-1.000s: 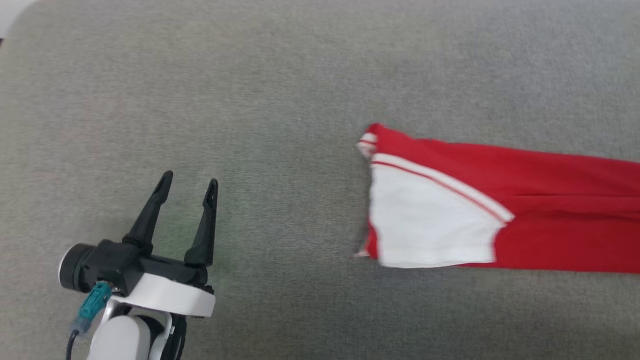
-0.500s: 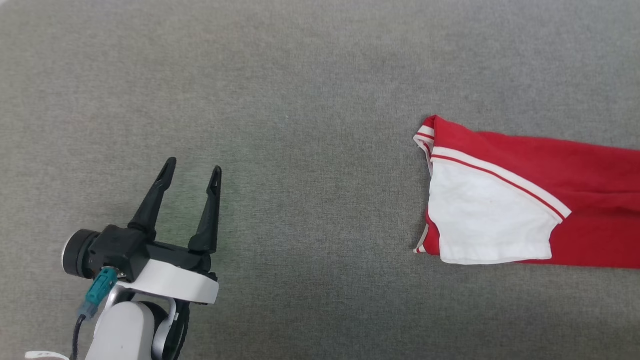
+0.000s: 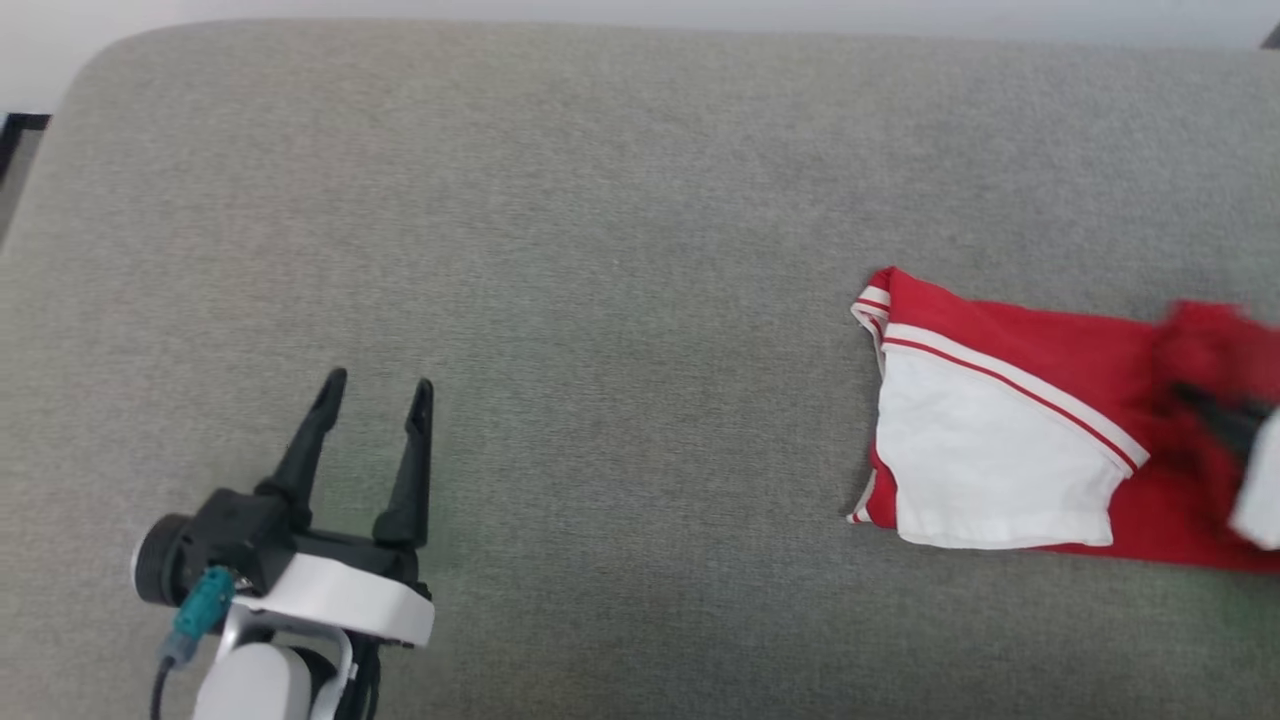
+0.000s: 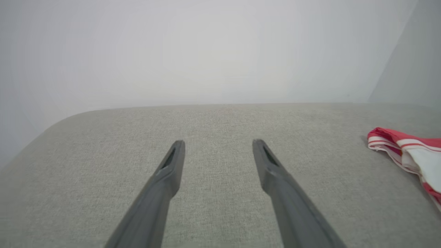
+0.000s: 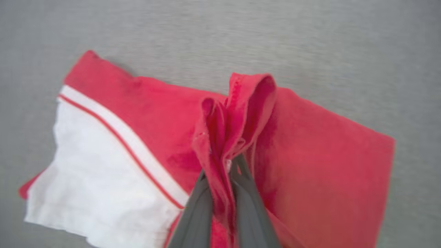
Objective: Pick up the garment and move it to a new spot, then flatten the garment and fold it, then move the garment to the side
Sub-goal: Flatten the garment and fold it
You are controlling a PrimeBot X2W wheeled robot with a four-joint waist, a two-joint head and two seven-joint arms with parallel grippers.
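The garment [image 3: 1010, 440] lies on the grey cushioned surface at the right, folded into a long red strip with a white sleeve and striped trim on top. My right gripper [image 3: 1205, 405] shows blurred at the right edge, shut on a raised bunch of the red cloth. In the right wrist view its fingers [image 5: 203, 203] pinch an upright fold of the garment [image 5: 310, 155] above the flat part. My left gripper [image 3: 380, 382] stands open and empty at the lower left, far from the garment [image 4: 406, 151]; the left gripper [image 4: 218, 143] points across bare cushion.
The grey cushioned surface [image 3: 600, 300] has a rounded far-left corner [image 3: 90, 60] and a far edge against a pale wall [image 4: 206, 51]. A dark gap [image 3: 15, 130] shows beyond the left edge.
The head camera has shifted, so the far edge now shows. My right gripper, with pinched red cloth, has come into the head view at the right. The left gripper stays open.
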